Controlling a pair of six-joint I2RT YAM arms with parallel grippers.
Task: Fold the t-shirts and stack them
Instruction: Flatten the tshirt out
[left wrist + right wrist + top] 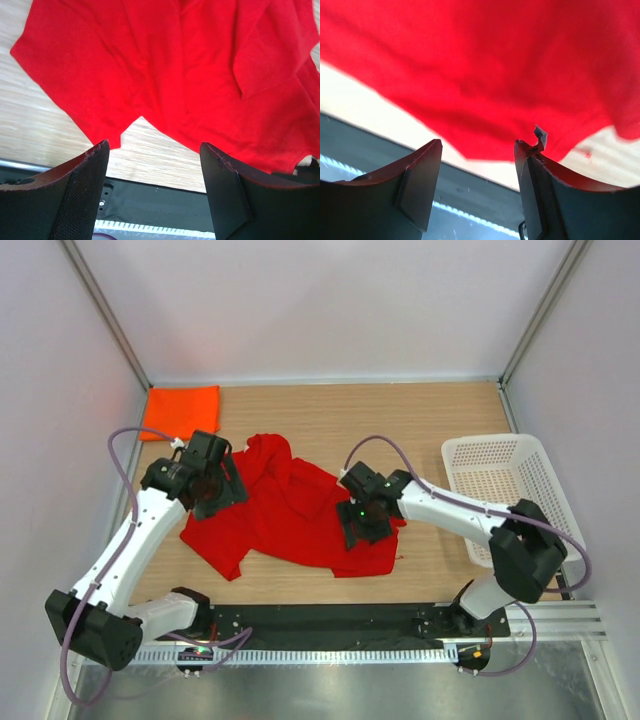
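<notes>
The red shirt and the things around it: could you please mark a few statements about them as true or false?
1. The red shirt lies rumpled and unfolded on the table. True.
2. The orange shirt lies in the basket. False: it lies folded at the table's far left corner, and no shirt is in the basket.
3. The left pincer and the right pincer are both open over the red shirt, gripping nothing. True.
4. The basket stands to the left of the red shirt. False: it stands at the right edge of the table.
</notes>
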